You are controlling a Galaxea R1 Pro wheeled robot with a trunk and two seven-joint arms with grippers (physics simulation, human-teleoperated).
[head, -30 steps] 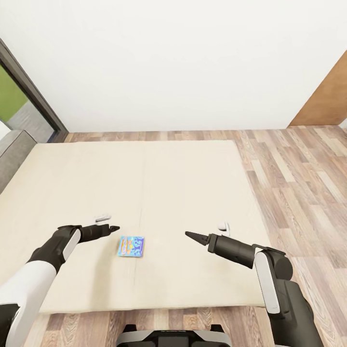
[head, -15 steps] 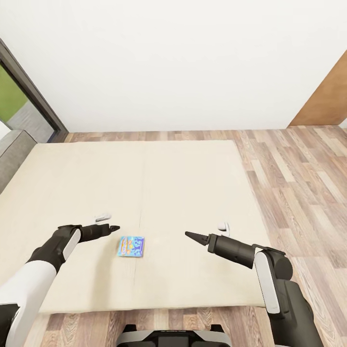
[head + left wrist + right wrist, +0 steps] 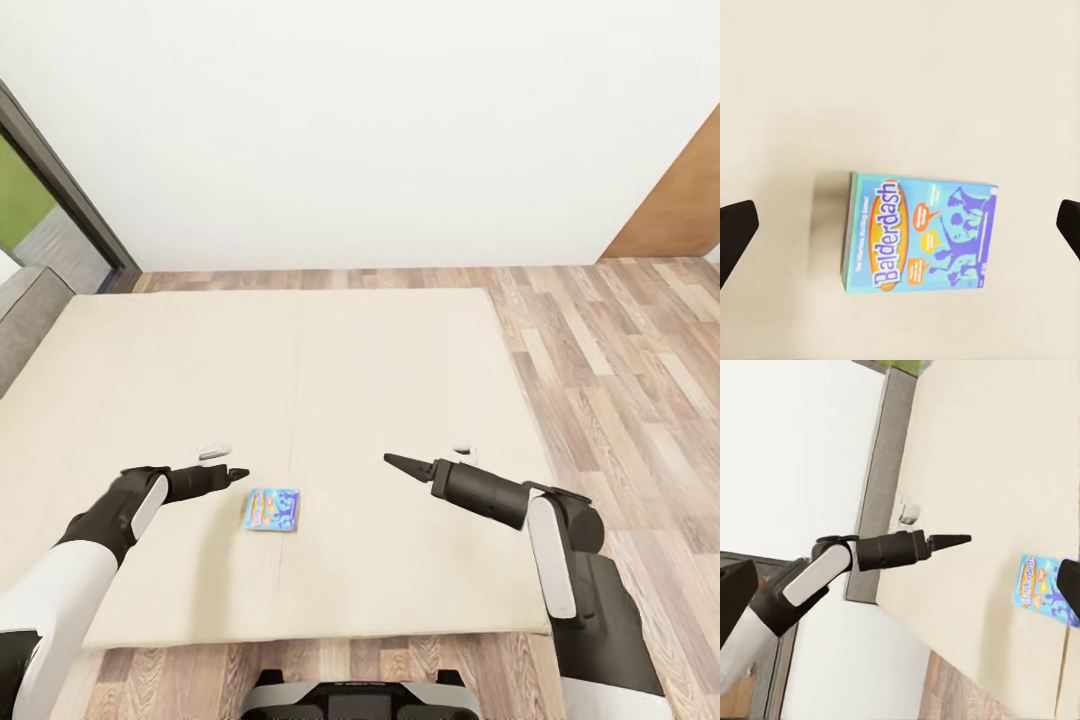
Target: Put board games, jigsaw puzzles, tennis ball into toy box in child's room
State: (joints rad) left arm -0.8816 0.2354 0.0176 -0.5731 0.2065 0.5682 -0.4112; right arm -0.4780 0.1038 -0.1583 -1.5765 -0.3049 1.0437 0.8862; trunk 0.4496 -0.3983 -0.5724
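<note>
Your left gripper (image 3: 236, 473) hangs open over the bed (image 3: 400, 380), with the blue game (image 3: 273, 510) lying flat just beside its tip, toward you. In the left wrist view the game's long axis runs across the gap between the fingers. Your right gripper (image 3: 392, 461) is farther off; whether it is open, I cannot tell.

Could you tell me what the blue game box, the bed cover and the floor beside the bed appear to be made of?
The Balderdash box: apparently printed cardboard with a smooth finish, judging by its crisp edges and bright artwork. The bed cover: likely matte fabric, plain cream, with one faint seam. The floor: wood-look planks with visible grain; real wood or laminate cannot be told.
</note>
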